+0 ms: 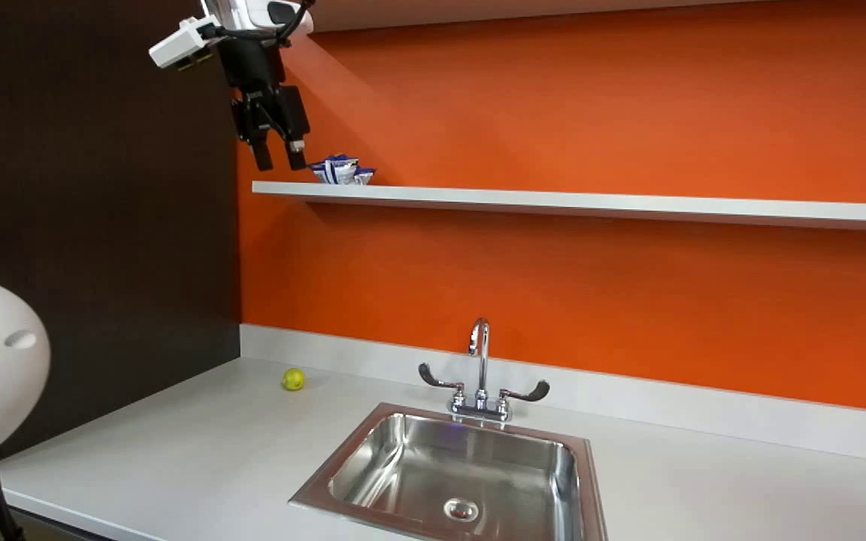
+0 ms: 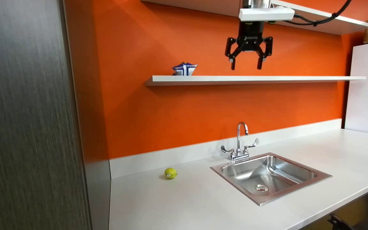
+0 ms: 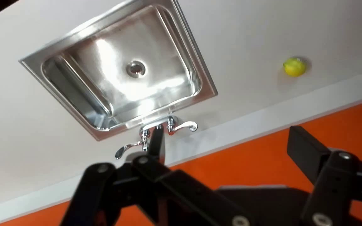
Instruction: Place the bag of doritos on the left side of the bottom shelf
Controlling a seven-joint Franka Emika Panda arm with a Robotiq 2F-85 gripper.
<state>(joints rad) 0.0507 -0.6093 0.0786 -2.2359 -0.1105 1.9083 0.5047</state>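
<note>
Blue-and-white chip bag (image 2: 185,69) set at left end of lower shelf (image 2: 257,79), as the task asks; placement judged done. Gripper (image 2: 246,65) seen on near side, apart from bag, fingers spread, nothing held: no grip presumably needed.

A lemon (image 2: 170,173) sits on the pale bench (image 2: 168,204), apart from the steel sink (image 1: 493,467); I see a chrome tap (image 1: 483,376) at the sink's back edge and an orange wall (image 1: 553,278) beyond.
</note>
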